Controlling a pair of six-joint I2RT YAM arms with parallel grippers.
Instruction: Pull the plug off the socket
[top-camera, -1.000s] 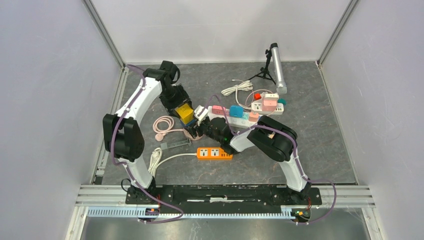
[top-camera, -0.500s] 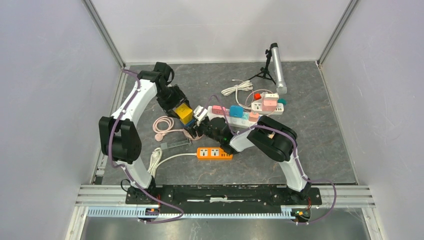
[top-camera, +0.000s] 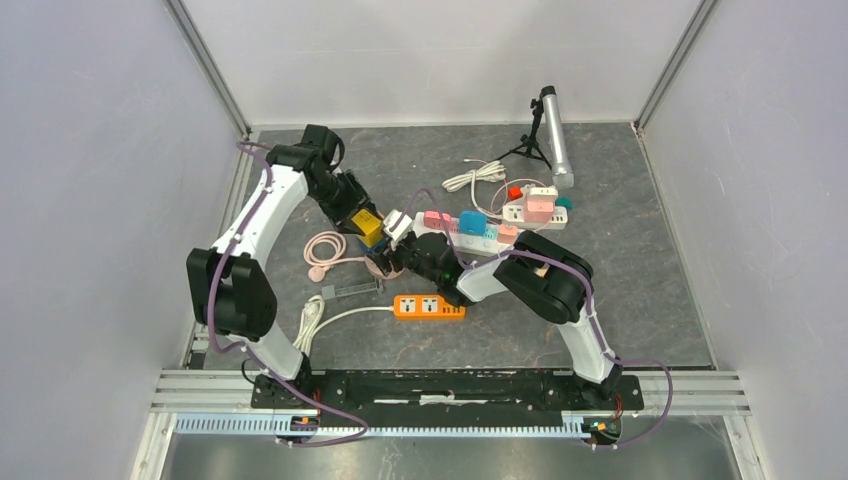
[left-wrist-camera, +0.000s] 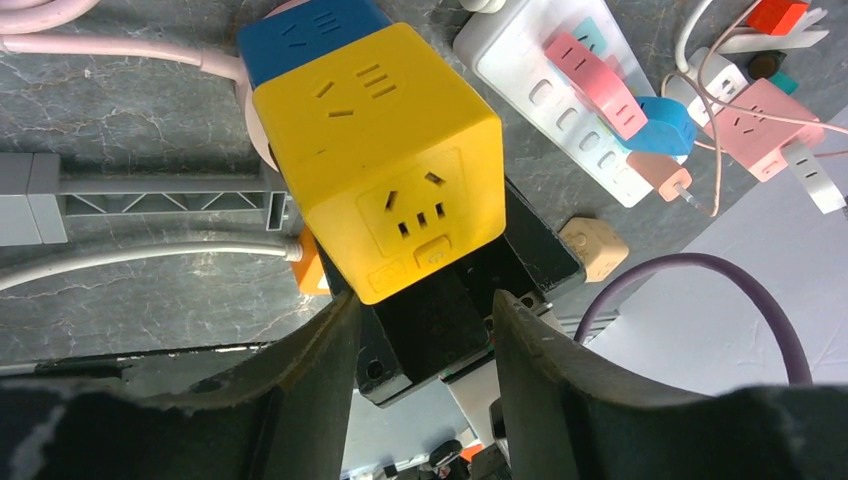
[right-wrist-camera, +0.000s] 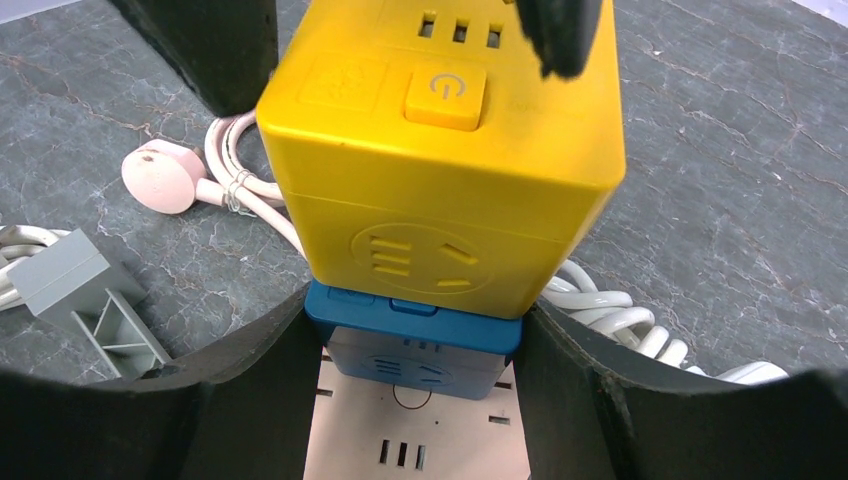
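Observation:
A yellow cube socket (left-wrist-camera: 390, 160) sits plugged on a blue cube socket (right-wrist-camera: 415, 335), which sits on a round pink socket (right-wrist-camera: 410, 430). In the top view the yellow cube (top-camera: 368, 228) is at the table's middle left. My right gripper (right-wrist-camera: 415, 315) is shut on the blue cube, one finger pressed on each side. My left gripper (left-wrist-camera: 420, 310) is open. Its fingertips (left-wrist-camera: 335, 320) stand at the yellow cube's near edge without clamping it. The yellow cube (right-wrist-camera: 450, 150) fills the upper middle of the right wrist view.
A white power strip (top-camera: 465, 228) with pink and blue plugs lies right of the stack. An orange strip (top-camera: 428, 306) lies in front. A second white strip (top-camera: 535, 208), a grey tripod lamp (top-camera: 552, 135), a pink cable coil (top-camera: 325, 250) and a white cable (top-camera: 312, 315) surround it.
My left arm has moved up a little, and its gripper is still at the yellow cube. The cube stack and my right arm have stayed put.

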